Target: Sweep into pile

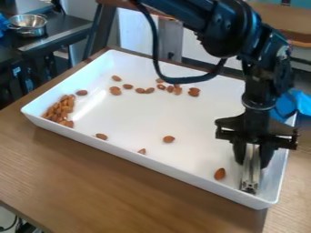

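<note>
A white tray (164,167) with low walls holds brown almonds. The gripper (251,161) hangs down at the tray's right end, shut on a narrow metal tool (250,170) whose lower end is near the tray's front right corner. One almond (220,174) lies just left of the tool. A dense pile of almonds (61,109) sits in the left corner, with a single almond (81,92) beside it. Several almonds (150,90) form a loose row towards the back wall. Others lie apart: an almond (168,139) near the middle, and two almonds (101,136) (141,151) along the front wall.
The tray stands on a brown wooden table (121,182). The arm's black cable (188,79) loops over the tray's back part. Blue material (298,103) lies past the right wall. A metal bowl (28,24) stands on a dark counter at the upper left.
</note>
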